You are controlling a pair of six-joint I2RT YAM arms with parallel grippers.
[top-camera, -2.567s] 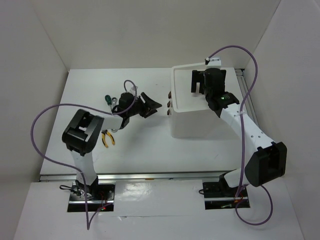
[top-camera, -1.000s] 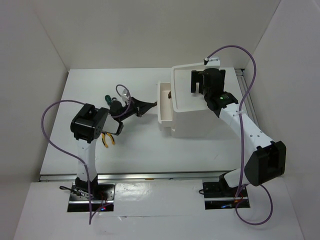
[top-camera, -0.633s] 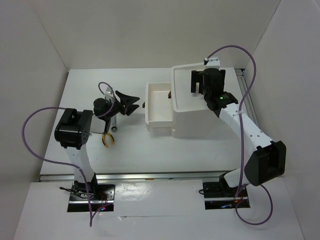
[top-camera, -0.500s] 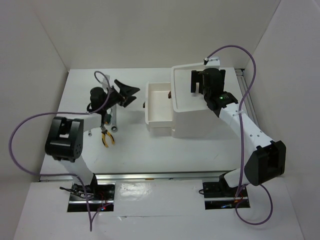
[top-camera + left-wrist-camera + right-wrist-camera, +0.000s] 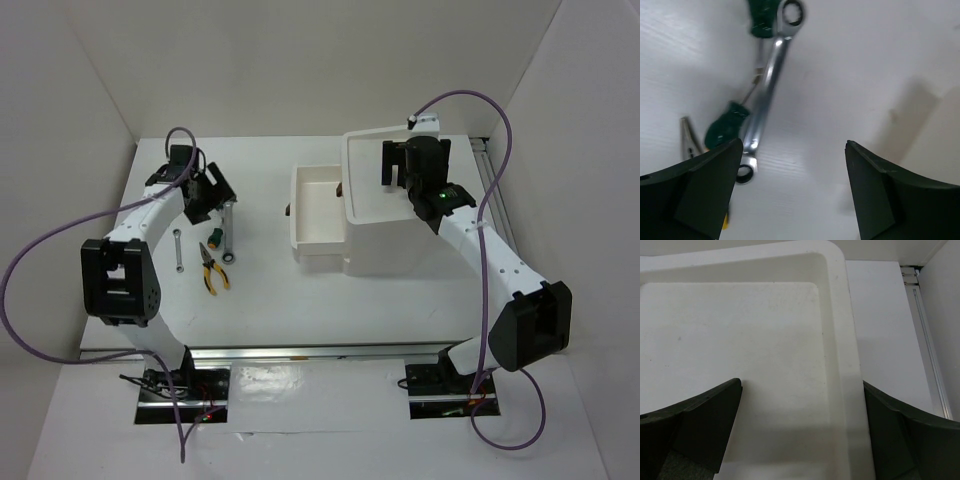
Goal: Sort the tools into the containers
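The tools lie at the left: a long silver wrench (image 5: 228, 228), a green-handled screwdriver (image 5: 216, 244), yellow-and-orange pliers (image 5: 213, 276) and a small silver wrench (image 5: 179, 250). My left gripper (image 5: 209, 197) hovers open and empty just behind them. The left wrist view shows the long wrench (image 5: 767, 85), two green handles (image 5: 725, 130) and a pliers tip (image 5: 690, 142) ahead of the open left gripper (image 5: 795, 165). The white box unit (image 5: 400, 250) has one drawer (image 5: 296, 215) pulled out, empty. My right gripper (image 5: 400, 165) is open over the top tray (image 5: 840, 315). Blue and red screwdrivers are not in view.
The dark knob of a closed drawer sits above the open drawer, one knob (image 5: 288, 210) showing at its front. White walls enclose the table on the left, back and right. A metal rail (image 5: 485, 160) runs behind the box on the right.
My left gripper pulled the drawer out to the left, let go, then swung left and back to above the tools. The right arm has not moved.
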